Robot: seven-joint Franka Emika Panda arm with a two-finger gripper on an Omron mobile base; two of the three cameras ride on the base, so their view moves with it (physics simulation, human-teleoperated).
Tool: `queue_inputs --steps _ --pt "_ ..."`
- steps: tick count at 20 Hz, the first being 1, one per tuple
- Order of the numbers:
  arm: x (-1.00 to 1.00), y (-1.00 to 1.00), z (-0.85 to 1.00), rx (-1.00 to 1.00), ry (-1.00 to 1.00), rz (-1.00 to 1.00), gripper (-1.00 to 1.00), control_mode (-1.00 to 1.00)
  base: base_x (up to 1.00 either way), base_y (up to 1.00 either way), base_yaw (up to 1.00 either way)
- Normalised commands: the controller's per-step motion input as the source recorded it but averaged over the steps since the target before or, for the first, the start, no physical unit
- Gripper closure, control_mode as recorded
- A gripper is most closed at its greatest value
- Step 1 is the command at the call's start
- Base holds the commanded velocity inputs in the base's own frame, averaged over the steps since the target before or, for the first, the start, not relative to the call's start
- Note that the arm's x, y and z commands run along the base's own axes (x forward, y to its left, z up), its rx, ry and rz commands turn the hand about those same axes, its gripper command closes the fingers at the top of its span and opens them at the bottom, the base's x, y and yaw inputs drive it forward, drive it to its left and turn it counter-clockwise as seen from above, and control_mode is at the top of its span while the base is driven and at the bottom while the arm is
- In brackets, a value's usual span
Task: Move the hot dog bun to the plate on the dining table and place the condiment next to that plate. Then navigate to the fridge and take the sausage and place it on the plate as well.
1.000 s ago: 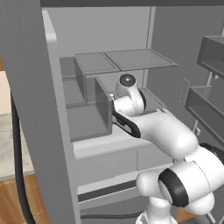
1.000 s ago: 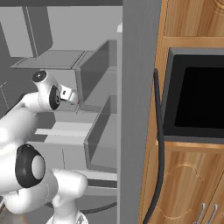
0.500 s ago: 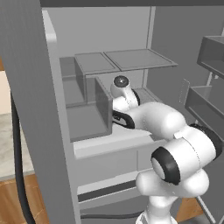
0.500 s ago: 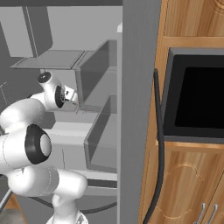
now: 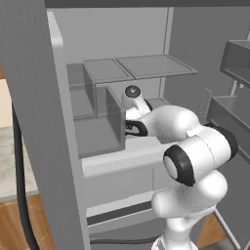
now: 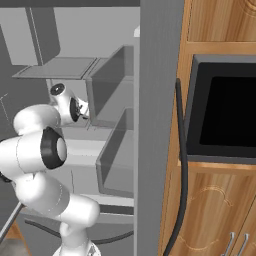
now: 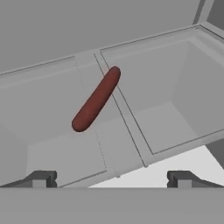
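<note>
No writing, brand marks or labels readable anywhere; all surfaces plain. Sausage (image 7: 96, 99): slim, smooth, dark red-brown, rounded at both ends, uniform colour with no markings. In the hand view it lies diagonally, one end toward the upper right and the other toward the lower left, resting on a grey floor inside the fridge (image 5: 97, 141), across or just beside a thin seam that divides the floor into two sections; cannot tell which section carries most of it. Gripper (image 7: 111, 178): jaws spread wide, the two dark fingertips (image 7: 40, 178) standing far apart at the bottom of the hand view, nothing between them, well short of the sausage and not touching it. In the left base view the white arm reaches into the open fridge at the level of the grey shelf and drawers, the wrist tucked behind a translucent grey divider, so the fingers are hidden there. In the right base view the hand (image 6: 75, 109) sits near a grey bin wall, fingers too small to make out. A dark oven front (image 6: 227, 112) set in wooden cabinetry stands right of the fridge.
</note>
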Motion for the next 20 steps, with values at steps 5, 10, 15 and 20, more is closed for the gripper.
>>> queue_inputs --steps 5,10,15,20 --pt "0.35 0.00 -0.16 0.03 0.00 -0.01 -1.00 -1.00 0.00 0.00 0.00" --pt "0.38 0.00 -0.17 0.03 0.00 -0.02 -1.00 -1.00 0.00 0.00 0.00" --pt "0.37 0.01 -0.15 0.03 0.00 -0.04 -1.00 -1.00 0.00 0.00 0.00" --pt "0.42 0.03 -0.17 0.03 0.00 -0.04 -1.00 -1.00 0.00 0.00 0.00"
